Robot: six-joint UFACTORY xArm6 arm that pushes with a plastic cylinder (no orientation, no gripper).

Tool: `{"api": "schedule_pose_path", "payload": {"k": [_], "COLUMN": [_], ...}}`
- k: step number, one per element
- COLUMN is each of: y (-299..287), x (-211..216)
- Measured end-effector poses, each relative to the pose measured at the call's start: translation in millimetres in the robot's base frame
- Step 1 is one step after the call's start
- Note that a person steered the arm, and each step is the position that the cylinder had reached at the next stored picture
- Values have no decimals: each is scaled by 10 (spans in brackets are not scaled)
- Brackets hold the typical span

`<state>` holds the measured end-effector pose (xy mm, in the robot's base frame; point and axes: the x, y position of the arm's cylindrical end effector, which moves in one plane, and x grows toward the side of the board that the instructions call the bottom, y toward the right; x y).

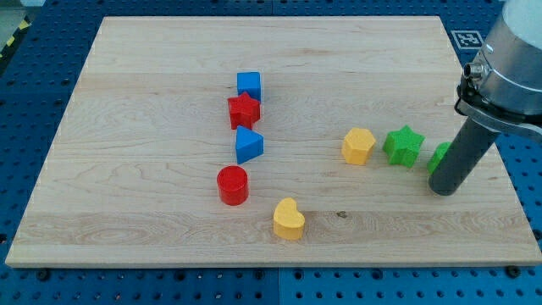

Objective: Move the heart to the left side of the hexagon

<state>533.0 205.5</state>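
Note:
The yellow heart [288, 219] lies near the view's bottom, a little right of the middle. The yellow hexagon [358, 146] lies up and to the right of it, well apart. My tip [442, 191] rests on the board at the view's right, far from the heart and to the right of and below the hexagon. The tip stands just in front of a green block [439, 157], which the rod partly hides.
A green star [403, 145] sits just right of the hexagon. A blue cube [249, 85], a red star [243, 110], a blue triangular block [248, 145] and a red cylinder [232, 185] run in a column left of the middle. The board's right edge [500, 161] is close to the tip.

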Motion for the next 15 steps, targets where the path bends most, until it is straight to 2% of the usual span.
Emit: {"api": "schedule_pose_path", "payload": {"k": [2,3,4,5,7,8,15], "y": [38,14,-180,-770,-1431,-2191,-1998], "x": [-258,-9,539,776,855,858,477]}}
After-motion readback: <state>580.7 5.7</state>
